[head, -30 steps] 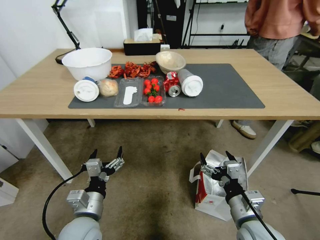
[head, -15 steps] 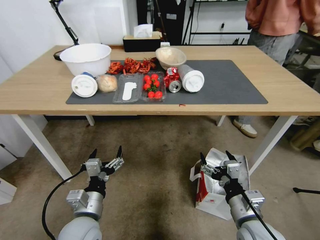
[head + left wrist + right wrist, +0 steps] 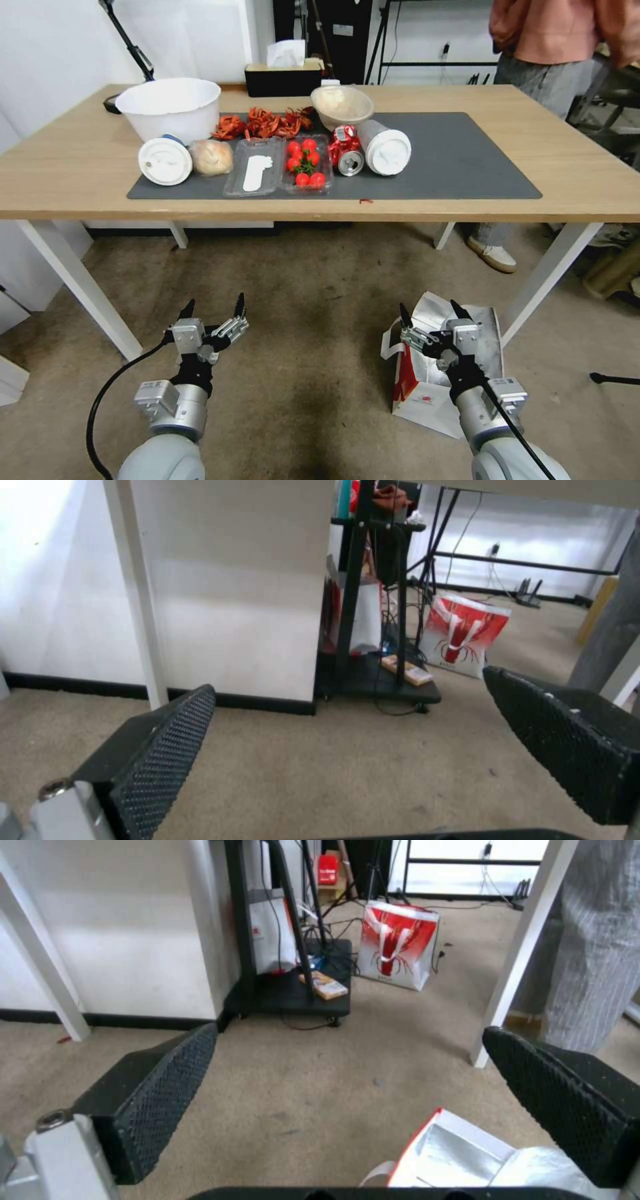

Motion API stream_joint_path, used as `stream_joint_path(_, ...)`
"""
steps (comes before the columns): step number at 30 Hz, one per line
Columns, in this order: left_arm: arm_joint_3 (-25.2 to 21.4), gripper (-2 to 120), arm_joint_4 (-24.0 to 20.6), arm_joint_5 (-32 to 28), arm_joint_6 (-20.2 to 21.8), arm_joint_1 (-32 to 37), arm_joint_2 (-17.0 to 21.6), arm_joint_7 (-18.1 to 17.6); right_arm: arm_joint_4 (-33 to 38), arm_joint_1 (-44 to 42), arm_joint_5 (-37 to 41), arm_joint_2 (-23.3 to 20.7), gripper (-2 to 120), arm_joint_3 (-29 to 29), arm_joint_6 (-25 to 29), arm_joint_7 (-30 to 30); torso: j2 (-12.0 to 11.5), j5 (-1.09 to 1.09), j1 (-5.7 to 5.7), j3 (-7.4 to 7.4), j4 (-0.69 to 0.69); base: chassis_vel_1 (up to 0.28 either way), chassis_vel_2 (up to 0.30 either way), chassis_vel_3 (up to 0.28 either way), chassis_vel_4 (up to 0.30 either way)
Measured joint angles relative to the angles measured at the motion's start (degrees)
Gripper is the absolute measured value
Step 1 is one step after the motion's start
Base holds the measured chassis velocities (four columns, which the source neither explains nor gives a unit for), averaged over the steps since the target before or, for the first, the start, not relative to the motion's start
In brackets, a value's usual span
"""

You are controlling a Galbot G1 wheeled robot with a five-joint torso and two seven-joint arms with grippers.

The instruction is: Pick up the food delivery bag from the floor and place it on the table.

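Food delivery bag (image 3: 427,393): we record it standing on the floor (image 3: 300,300), mouth open and foil lining exposed, red side panel and small round red logo facing us, a white handle drooping off its left side; it sits on the robot's right, just before the table's near right leg. Right gripper (image 3: 430,311): we find it poised in the air short of the bag and well above it, fingers spread wide and holding nothing; in the right wrist view the bag's foil-lined corner (image 3: 460,1155) lies below and between the two black ribbed pads (image 3: 160,1095). Left gripper (image 3: 213,307): we note it parked over bare carpet on the left, well apart from the bag, likewise spread wide and empty. Table (image 3: 587,180): light-wood top on white legs, beyond both grippers, carrying a dark grey mat (image 3: 460,160). On the mat we list a white bowl (image 3: 168,107), a white round lid (image 3: 165,161), a bun in clear wrap (image 3: 212,157), a clear plastic tray (image 3: 253,175), a punnet of cherry tomatoes (image 3: 305,167), red crayfish shells (image 3: 267,123), a beige bowl (image 3: 342,105), a crushed red can (image 3: 345,152) and a white lidded cup (image 3: 385,148) lying on its side. Behind the mat we log a black tissue box (image 3: 283,77). In the wrist views a second red-and-white bag (image 3: 398,945) stands far off by a black stand.
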Motion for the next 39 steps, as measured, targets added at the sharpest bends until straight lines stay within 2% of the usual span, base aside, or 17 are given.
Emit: stream_joint_path(39,0.0,100,-0.3,-0.1,-0.6,0.4,0.2,-0.1,0.1,-0.4,0.6,-0.6,100,0.4,0.2,-0.2,-9.1,0.00,-2.79,-6.31,0.00,0.000,0.000,0.000,0.000)
